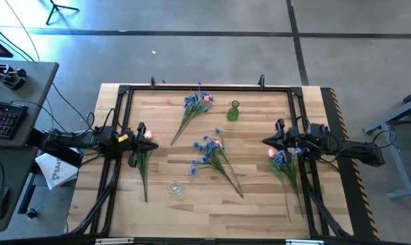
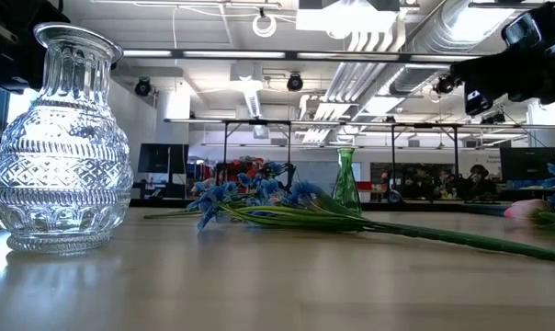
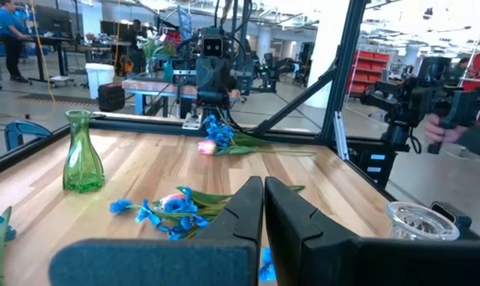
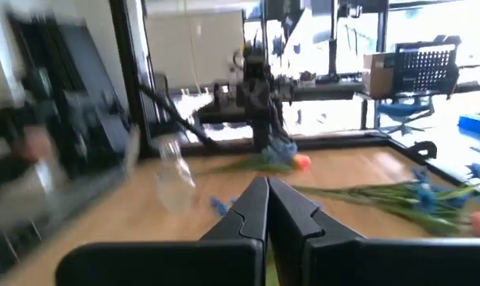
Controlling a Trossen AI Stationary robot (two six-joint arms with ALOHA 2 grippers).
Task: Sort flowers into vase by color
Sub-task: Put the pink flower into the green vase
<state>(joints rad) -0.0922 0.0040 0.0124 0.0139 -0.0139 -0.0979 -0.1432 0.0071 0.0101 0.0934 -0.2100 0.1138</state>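
Left gripper (image 1: 143, 131) over table left, fingers closed; right gripper (image 1: 270, 141) opposite, closed.

A grey concrete floor (image 1: 212, 54) is being crossed by dark lines. A side table (image 1: 25, 82) with a keyboard (image 1: 5, 117) is being seen; ceiling ducts (image 2: 397, 41) are being lit by strip lights (image 2: 222, 53).

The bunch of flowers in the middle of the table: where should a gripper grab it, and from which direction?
Probably on the bare green stems, coming straight down from above. The middle bunch lies flat on the table, blossoms at its far-left end, stems trailing near-right and clear of other objects. The right gripper looks nearer.
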